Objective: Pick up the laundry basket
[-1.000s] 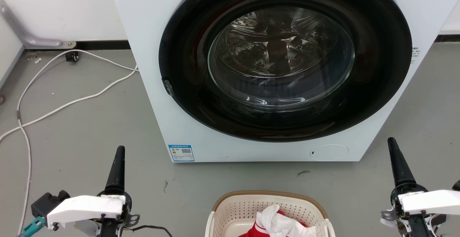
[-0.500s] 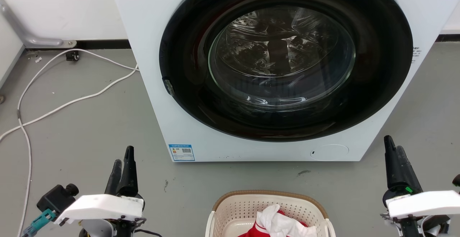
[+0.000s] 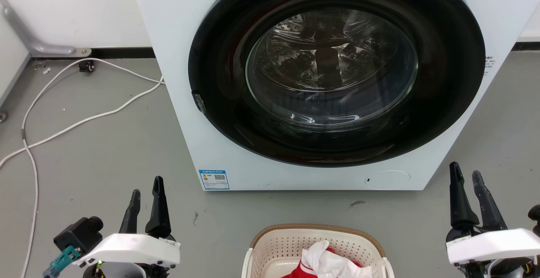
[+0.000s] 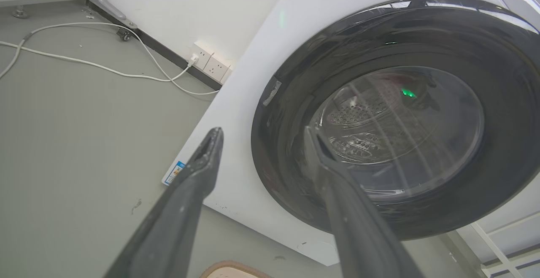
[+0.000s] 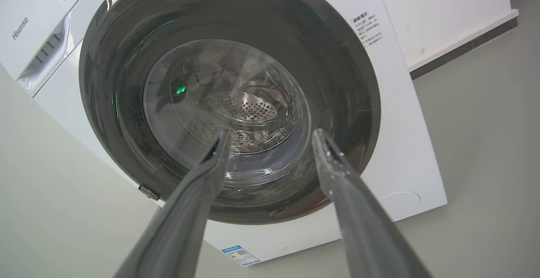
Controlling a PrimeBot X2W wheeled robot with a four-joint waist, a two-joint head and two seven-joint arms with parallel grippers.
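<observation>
laundry basket (image 3: pixel 316 228) untouched, left gripper (image 3: pixel 147 187), right gripper (image 3: pixel 464 171) parted

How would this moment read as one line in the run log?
phase: pre-grasp | left pincer: open, empty | right pincer: open, empty | laundry basket: untouched, apart from both pincers, clothes inside

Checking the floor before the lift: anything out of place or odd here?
Only a loose white cable sprawls across the floor left of the washer, clear of the laundry basket. The basket stands upright with red and white cloth inside; nothing spilled.
</observation>
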